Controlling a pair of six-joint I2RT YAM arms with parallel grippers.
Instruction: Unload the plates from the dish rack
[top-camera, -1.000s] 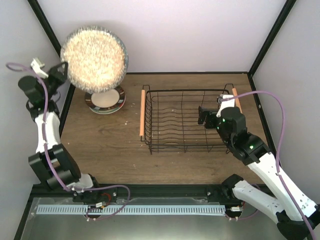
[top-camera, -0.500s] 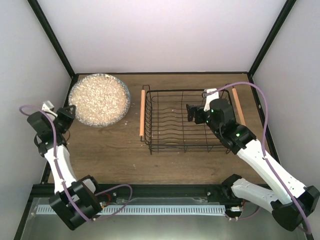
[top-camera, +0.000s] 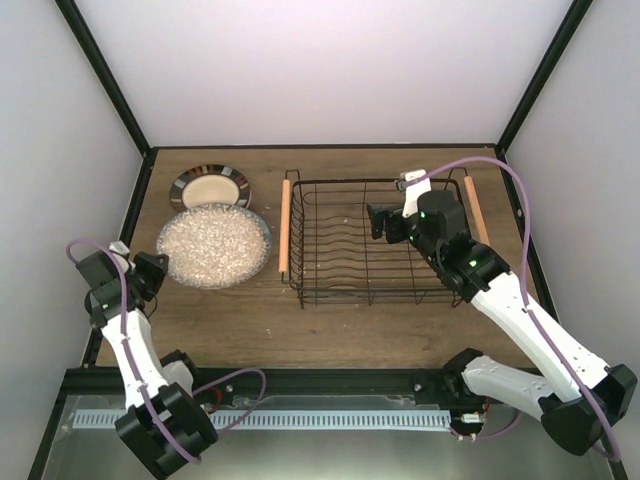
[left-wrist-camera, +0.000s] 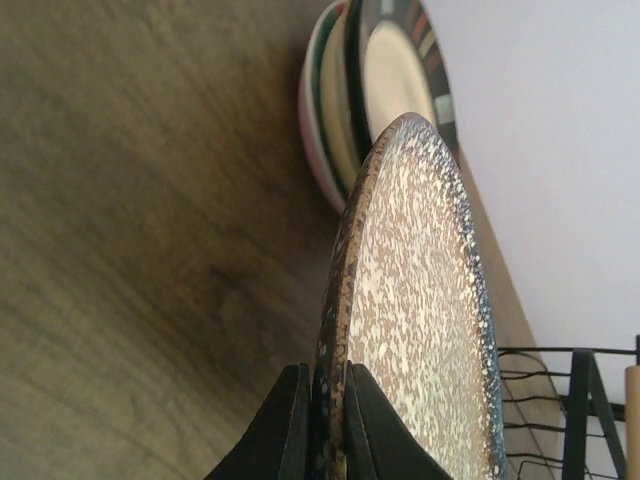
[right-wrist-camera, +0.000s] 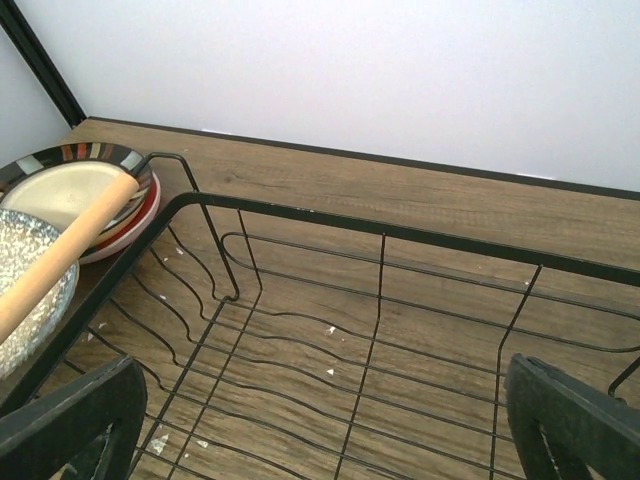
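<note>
My left gripper (top-camera: 157, 268) is shut on the near-left rim of the large speckled grey-beige plate (top-camera: 214, 246). The plate lies about flat, low over the table, just in front of the stack of smaller plates (top-camera: 210, 187). In the left wrist view the fingers (left-wrist-camera: 292, 400) pinch the plate's rim (left-wrist-camera: 345, 300), with the stack (left-wrist-camera: 385, 90) beyond. The black wire dish rack (top-camera: 300, 285) holds no plates. My right gripper (top-camera: 380, 222) is open and empty above the rack's right half. In the right wrist view the gripper (right-wrist-camera: 320, 400) hangs over the rack's floor wires (right-wrist-camera: 383, 300).
The rack's wooden handles (top-camera: 285, 225) run along its left and right sides; the left one shows in the right wrist view (right-wrist-camera: 60, 260), with the stack (right-wrist-camera: 70, 190) behind it. Black frame posts and white walls close in the table.
My left arm has drawn the speckled plate toward the near side and lowered it, uncovering the striped-rim stack. My right gripper has shifted slightly left over the rack.
</note>
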